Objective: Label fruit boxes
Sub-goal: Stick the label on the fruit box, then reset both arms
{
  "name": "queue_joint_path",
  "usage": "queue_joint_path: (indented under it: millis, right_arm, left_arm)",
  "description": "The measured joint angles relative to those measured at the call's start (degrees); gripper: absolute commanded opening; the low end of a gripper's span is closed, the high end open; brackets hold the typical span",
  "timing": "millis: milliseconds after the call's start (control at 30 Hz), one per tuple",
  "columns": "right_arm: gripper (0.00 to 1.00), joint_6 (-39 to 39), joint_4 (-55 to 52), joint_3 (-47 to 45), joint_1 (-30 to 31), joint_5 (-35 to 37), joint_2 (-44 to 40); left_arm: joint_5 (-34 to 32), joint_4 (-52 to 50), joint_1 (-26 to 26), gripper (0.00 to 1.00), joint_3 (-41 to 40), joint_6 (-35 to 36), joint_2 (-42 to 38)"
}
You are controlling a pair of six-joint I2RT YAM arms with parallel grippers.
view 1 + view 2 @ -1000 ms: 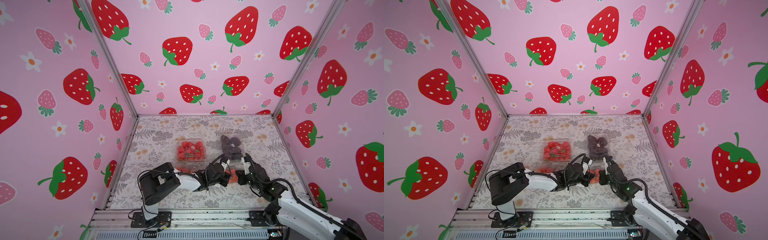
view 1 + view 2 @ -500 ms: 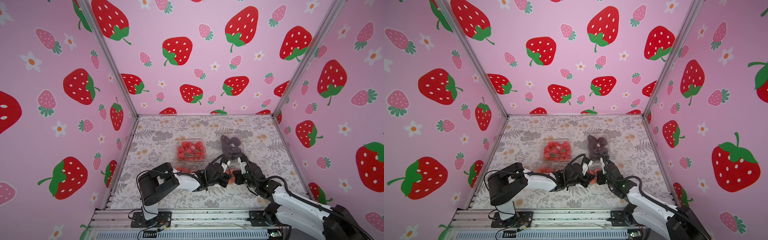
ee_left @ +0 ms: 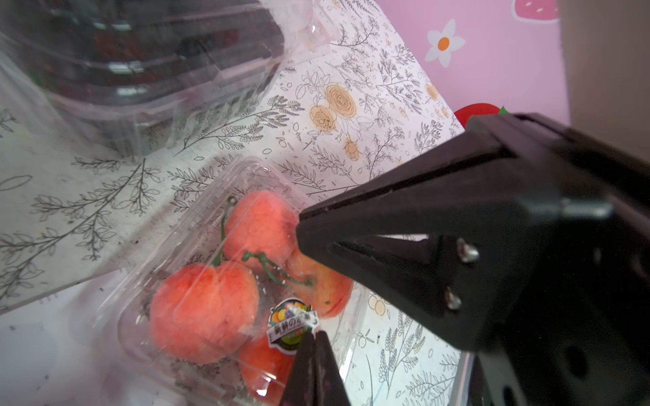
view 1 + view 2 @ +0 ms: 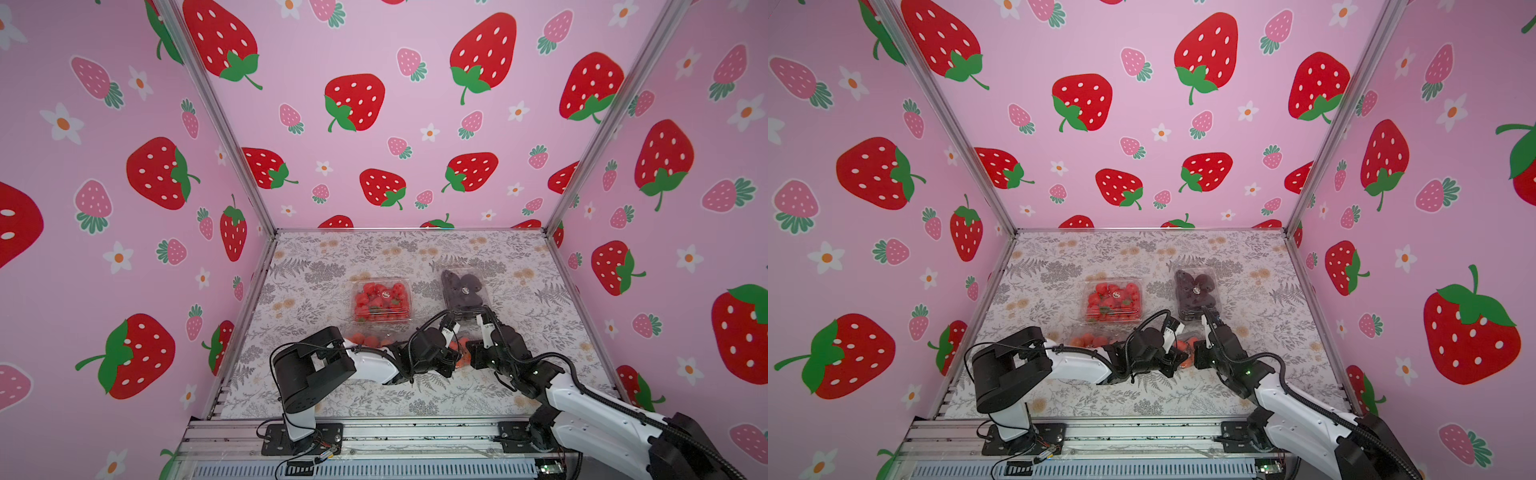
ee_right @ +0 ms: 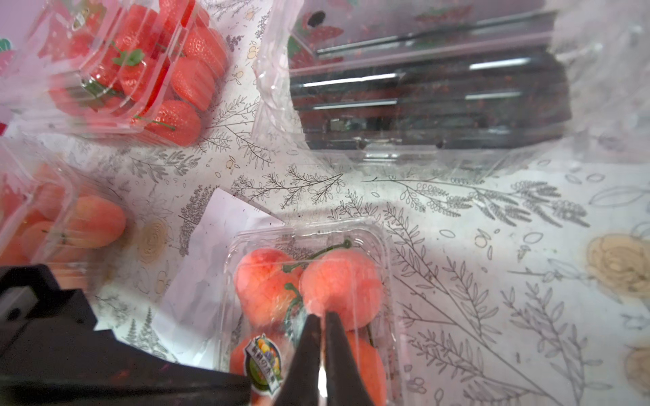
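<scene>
The small fruit box (image 3: 225, 281), a clear clamshell with a few orange-red fruits, lies between both grippers (image 4: 460, 347). A colourful sticker (image 3: 292, 325) sits on its lid. My left gripper (image 3: 314, 334) is shut, its tips pinching the sticker's white corner. My right gripper (image 5: 323, 318) hovers over the lid beside the sticker (image 5: 263, 362), its jaws a narrow gap apart with nothing between them. The strawberry box (image 4: 381, 301) and the dark-fruit box (image 4: 463, 291) stand further back. The orange-pink fruit box (image 4: 368, 338) is partly hidden behind my left arm.
A flat white sticker sheet (image 5: 211, 246) lies along the small box's left side. The dark-fruit box (image 5: 422, 98) stands close behind the small box. Pink strawberry-print walls (image 4: 124, 249) enclose the floral table (image 4: 540, 332) on three sides.
The right gripper's jaws have parted slightly and its arm has shifted a little towards the small box. The left gripper has stayed shut at the sticker.
</scene>
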Motion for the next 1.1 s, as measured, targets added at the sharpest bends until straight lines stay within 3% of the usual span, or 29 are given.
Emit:
queue_joint_path:
  millis: [33,133,167,300,333,400,500,633,767,967,1100]
  right_arm:
    - [0.53,-0.46,-0.33,0.04,0.0,0.2,-0.76]
    - [0.83,-1.75,-3.19,2.56,0.0,2.21,-2.1]
    - [0.94,-2.19,-4.33,4.28,-0.02,3.08,-2.32]
    - [0.99,-4.04,-9.11,14.71,-0.98,8.26,-2.32]
    - [0.99,-4.76,-9.9,18.01,-1.7,9.16,-1.84]
    - [0.99,-6.4,-9.94,23.19,-2.99,11.08,-0.2]
    - [0.99,-8.92,-8.63,28.85,-6.97,13.18,4.37]
    - [0.99,-13.29,-6.4,30.08,-15.15,16.44,9.62]
    - [0.99,-24.39,0.31,25.7,-21.0,21.79,10.01]
    - [1.0,-34.62,16.44,12.37,-27.08,23.5,11.02]
    - [0.99,-37.81,30.01,5.25,-28.5,21.66,18.38]
  left_arm:
    - [-0.22,-0.9,0.0,0.1,0.0,0.28,-0.57]
    - [-2.08,-5.79,-0.07,0.18,0.0,1.86,-4.7]
    - [-3.04,-7.48,-0.07,0.27,0.0,2.6,-7.1]
    - [-9.68,-13.33,0.07,0.94,1.05,5.97,-17.92]
    - [-12.7,-15.39,0.22,0.99,2.12,6.82,-20.76]
    - [-18.38,-19.45,1.57,0.99,5.27,8.39,-24.68]
    - [-26.21,-24.22,7.61,0.99,11.13,12.0,-28.06]
    - [-34.82,-24.79,22.05,0.99,10.84,18.1,-33.59]
    - [-39.08,-21.46,34.58,0.99,1.22,22.34,-40.33]
    - [-41.09,-15.17,42.38,0.99,-13.11,28.7,-40.65]
    - [-39.71,-9.09,46.95,0.99,-22.03,32.13,-41.81]
